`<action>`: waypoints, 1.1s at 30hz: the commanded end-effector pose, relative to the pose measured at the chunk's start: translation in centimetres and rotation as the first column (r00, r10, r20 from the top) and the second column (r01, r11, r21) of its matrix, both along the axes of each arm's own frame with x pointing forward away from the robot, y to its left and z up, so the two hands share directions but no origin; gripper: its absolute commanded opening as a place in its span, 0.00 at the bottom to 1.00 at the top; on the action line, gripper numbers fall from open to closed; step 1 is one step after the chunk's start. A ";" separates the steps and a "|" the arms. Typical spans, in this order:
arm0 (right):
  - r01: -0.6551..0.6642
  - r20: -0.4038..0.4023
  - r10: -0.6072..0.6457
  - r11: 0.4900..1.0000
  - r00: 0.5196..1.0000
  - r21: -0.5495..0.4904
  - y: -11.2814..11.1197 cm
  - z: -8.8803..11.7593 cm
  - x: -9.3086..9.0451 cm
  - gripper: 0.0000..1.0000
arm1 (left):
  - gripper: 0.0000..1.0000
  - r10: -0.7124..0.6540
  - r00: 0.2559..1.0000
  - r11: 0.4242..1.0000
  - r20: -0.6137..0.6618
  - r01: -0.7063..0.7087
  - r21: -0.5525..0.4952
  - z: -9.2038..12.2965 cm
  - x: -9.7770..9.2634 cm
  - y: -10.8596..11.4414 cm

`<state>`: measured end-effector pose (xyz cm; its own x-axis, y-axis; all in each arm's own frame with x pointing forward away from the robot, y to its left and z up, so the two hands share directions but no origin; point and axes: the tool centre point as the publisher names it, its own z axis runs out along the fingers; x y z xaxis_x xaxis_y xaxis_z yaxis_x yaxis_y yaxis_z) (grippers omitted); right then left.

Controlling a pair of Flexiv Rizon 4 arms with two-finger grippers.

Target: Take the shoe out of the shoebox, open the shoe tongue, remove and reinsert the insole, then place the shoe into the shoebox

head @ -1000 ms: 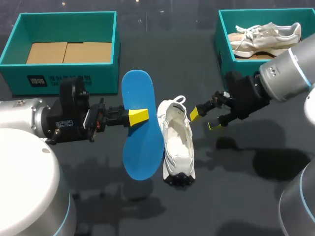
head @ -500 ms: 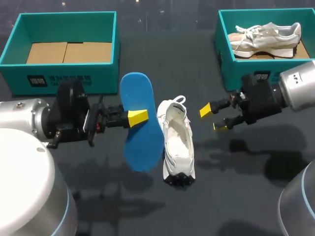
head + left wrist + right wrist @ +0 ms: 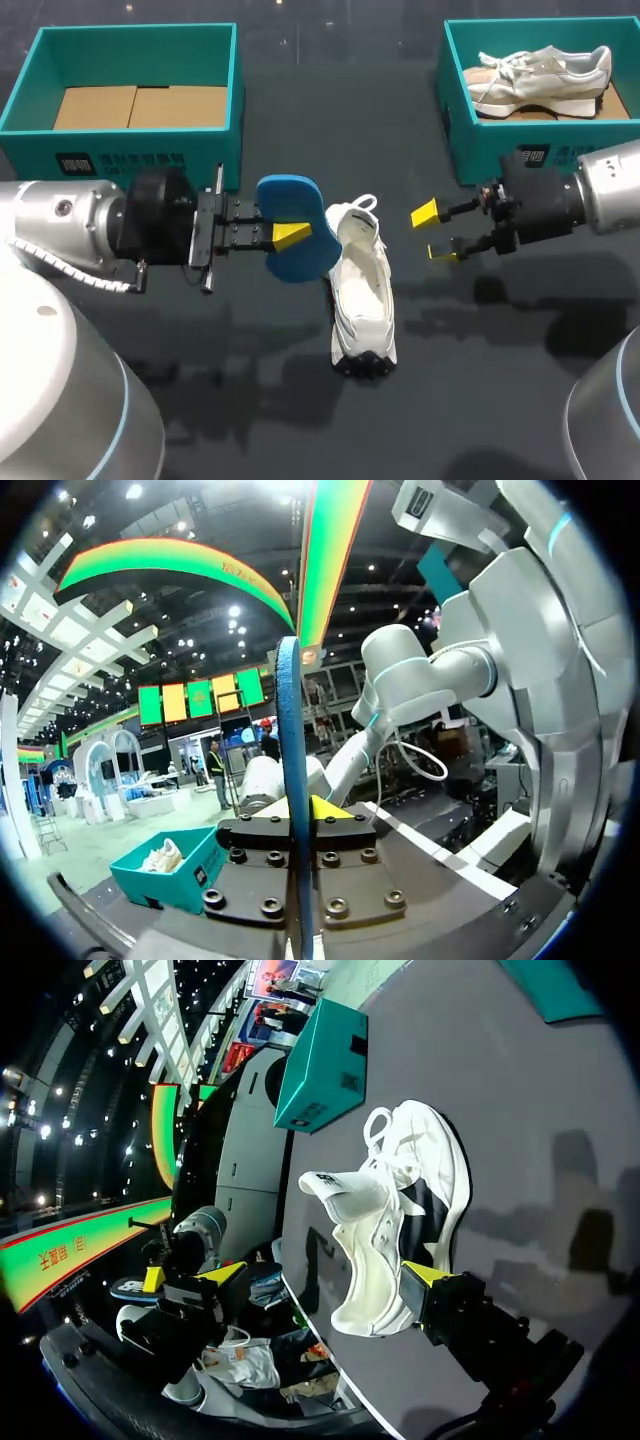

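Since the insole (image 3: 290,200) is out, left gripper (image 3: 290,236) clamps it, shoe (image 3: 362,290) just ahead, probably for reinserting; right gripper (image 3: 433,232) gapes empty.

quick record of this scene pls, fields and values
insole: blue, off the table, held by left gripper
left gripper: shut on insole, beside shoe
shoe: white, on table between the grippers
right gripper: open, empty, apart from shoe
left box: teal, cardboard inside
right box: teal, holds second shoe
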<state>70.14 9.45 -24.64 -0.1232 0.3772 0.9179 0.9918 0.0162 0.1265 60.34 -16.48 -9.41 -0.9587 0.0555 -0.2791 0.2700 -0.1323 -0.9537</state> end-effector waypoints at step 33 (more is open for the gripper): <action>0.047 -0.049 -0.040 0.988 0.998 0.145 0.0 3.3 2.4 1.00 | 0.00 -0.115 0.614 0.981 0.781 0.192 -0.007 -3.6 2.1 -1.2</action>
